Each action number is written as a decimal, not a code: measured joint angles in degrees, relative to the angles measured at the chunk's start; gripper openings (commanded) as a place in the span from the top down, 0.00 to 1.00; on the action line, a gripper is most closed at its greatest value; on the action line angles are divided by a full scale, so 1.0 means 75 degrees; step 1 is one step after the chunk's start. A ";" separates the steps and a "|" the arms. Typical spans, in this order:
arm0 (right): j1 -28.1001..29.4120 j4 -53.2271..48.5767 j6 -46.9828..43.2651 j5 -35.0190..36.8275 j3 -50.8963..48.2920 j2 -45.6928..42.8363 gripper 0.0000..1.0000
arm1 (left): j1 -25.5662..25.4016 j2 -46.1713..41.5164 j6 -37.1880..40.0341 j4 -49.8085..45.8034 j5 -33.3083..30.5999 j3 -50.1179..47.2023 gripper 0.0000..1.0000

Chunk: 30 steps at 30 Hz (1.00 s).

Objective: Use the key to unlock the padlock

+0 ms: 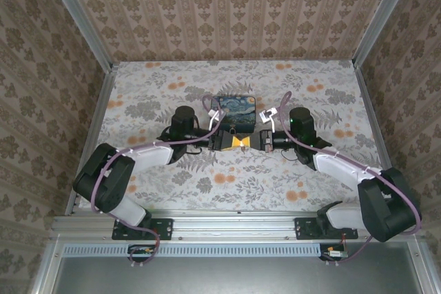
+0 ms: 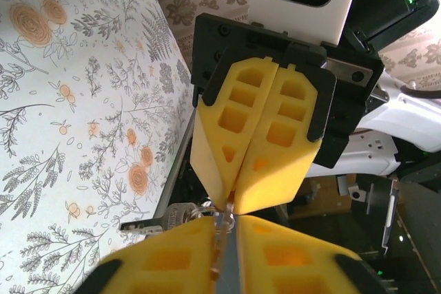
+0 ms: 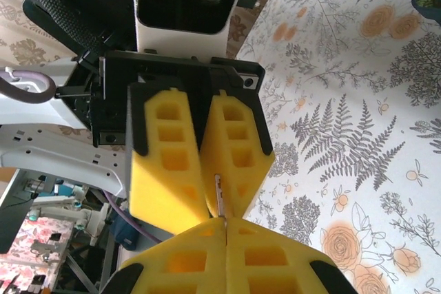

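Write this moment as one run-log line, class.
left gripper: closing | right gripper: shut on the key, tips meeting the left's | place: near side of the blue box

Bright, even overhead light, faint soft shadows, wrist-view backgrounds slightly blurred

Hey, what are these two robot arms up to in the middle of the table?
The two arms meet tip to tip above the flowered table, just in front of a blue tin box. The right gripper is closed on a thin metal strip, apparently the key, whose end reaches the closing left gripper. A small silver key on a ring hangs beside the fingertips.
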 measured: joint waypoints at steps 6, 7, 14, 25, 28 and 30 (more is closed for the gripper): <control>0.0012 0.0079 0.0146 -0.0003 0.0009 0.0099 0.93 | 0.0015 0.0047 0.0044 0.0020 0.0015 0.0000 1.00; 0.0009 0.0079 0.0175 -0.0006 0.0009 0.0099 0.90 | 0.0015 0.0058 0.0041 0.0052 0.0017 0.0000 1.00; 0.0009 0.0323 0.0393 -0.0003 0.0009 0.0090 0.80 | 0.0032 0.0289 -0.0557 0.1209 0.0134 -0.0099 1.00; 0.0000 0.0997 0.0956 0.0050 0.0006 0.0227 1.00 | 0.0221 0.1081 -0.2090 0.3733 0.0428 -0.0248 1.00; 0.0058 0.1169 0.1055 0.0070 0.0006 0.0294 1.00 | 0.0280 0.1084 -0.2168 0.3844 0.0475 -0.0283 0.92; 0.0111 0.1253 0.1142 0.0125 0.0006 0.0344 1.00 | 0.0321 0.1084 -0.2212 0.3885 0.0495 -0.0315 0.77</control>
